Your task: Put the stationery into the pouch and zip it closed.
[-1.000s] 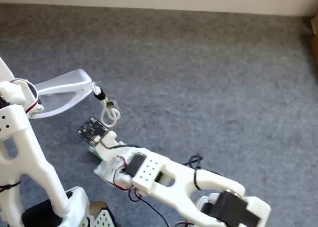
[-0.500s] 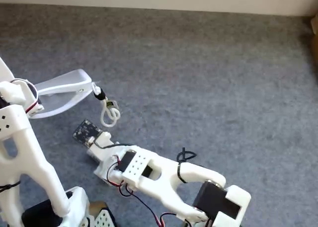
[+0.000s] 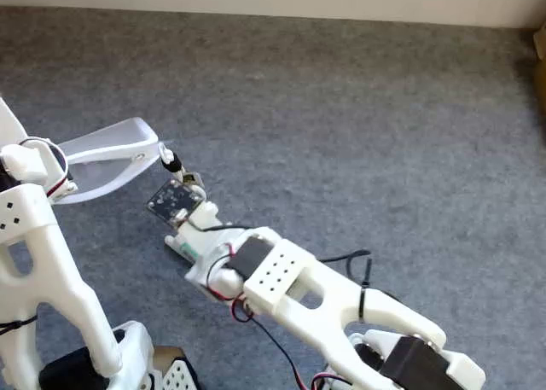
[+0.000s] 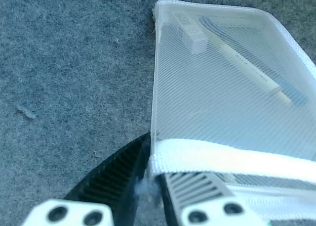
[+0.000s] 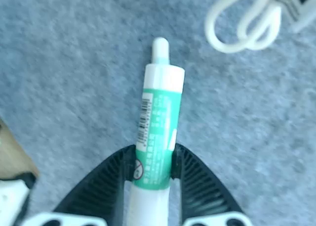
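Our left gripper [image 4: 152, 172] pinches its fingers on the white edge band of the pouch [image 4: 217, 107], which we judge steadies it on the grey carpet [image 3: 367, 108] for loading; a pen [image 4: 247, 67] lies inside. Our right gripper [image 5: 153, 164] clamps a green-and-white tube [image 5: 159, 112], tip leading, near the white cord loop [image 5: 242, 23] at the pouch's zip end

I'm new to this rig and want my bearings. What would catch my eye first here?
The green and white tube clamped in the right gripper, over the grey carpet, stands out first. Next comes the see-through pouch, gripped at its edge by the left gripper, with a white pen inside.
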Motion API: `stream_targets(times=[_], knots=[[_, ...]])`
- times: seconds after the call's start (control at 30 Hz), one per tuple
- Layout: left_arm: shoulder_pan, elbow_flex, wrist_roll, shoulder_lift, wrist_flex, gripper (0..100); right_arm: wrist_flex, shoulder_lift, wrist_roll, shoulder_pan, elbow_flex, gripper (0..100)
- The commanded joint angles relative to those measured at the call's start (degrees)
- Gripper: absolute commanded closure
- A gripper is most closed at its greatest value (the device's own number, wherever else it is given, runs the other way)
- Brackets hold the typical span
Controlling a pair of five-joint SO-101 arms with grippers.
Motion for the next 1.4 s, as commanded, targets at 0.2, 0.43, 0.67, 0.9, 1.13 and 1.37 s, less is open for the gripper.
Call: stream_targets(times=[0.2, 0.43, 0.67, 0.9, 1.13, 1.37], knots=[[-0.92, 0.31, 0.7, 0.22, -1.58, 99, 1.63, 6.99, 13.1, 9.8, -4.97, 98.6], [-0.92, 0.31, 0.7, 0.22, -1.58, 99, 11.38, 14.99, 15.47, 10.51, -14.81, 93.7], [-0.84, 0.31, 0.7, 0.22, -1.58, 99, 14.11, 17.27, 15.38, 10.51, -18.86, 86.1], [-0.84, 0.31, 0.7, 0.31, -1.67, 99, 8.66, 17.36, 11.16, 10.51, -18.68, 86.1], [-0.84, 0.4, 0.7, 0.31, -1.67, 99, 4.53, 17.54, 10.73, 10.42, -18.42, 86.1], [-0.84, 0.4, 0.7, 0.31, -1.67, 99, 4.79, 25.54, 10.73, 9.45, -18.95, 86.1]])
